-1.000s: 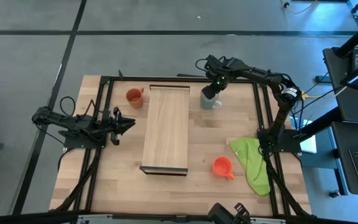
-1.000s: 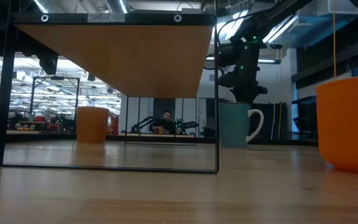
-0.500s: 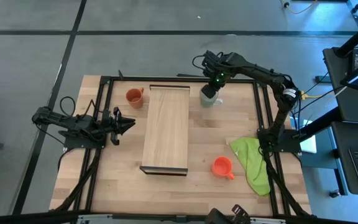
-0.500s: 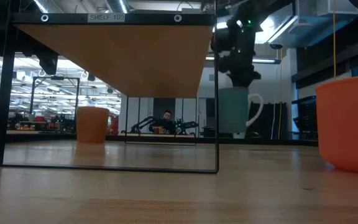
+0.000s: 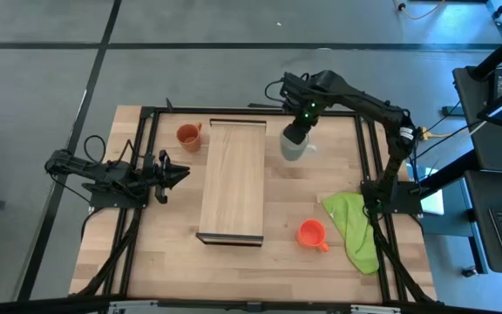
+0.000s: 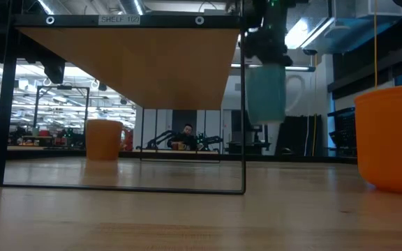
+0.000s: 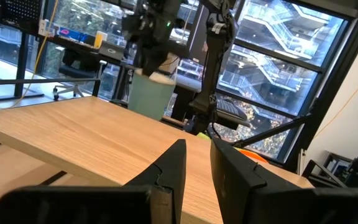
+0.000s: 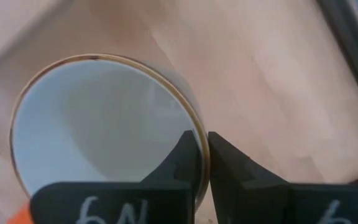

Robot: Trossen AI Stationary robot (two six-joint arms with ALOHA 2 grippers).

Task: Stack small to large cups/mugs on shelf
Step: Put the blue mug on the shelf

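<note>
Now the right gripper (image 5: 301, 122) is clenched on the rim of the grey mug (image 5: 294, 144), one finger inside the rim and one outside, as the right wrist view shows (image 8: 201, 163). In the low view the grey mug (image 6: 265, 94) hangs clear of the table (image 6: 187, 209), just beside the shelf's far corner. The shelf (image 5: 233, 180) lies along the middle of the table with nothing on it. An orange mug (image 5: 187, 135) stands on the table just left of the shelf's far end; the small orange mug (image 5: 310, 233) stands near its front end, beside a green cloth (image 5: 354, 227). The left gripper (image 5: 179, 174) waits at the left side of the table, its fingers nearly closed on nothing.
</note>
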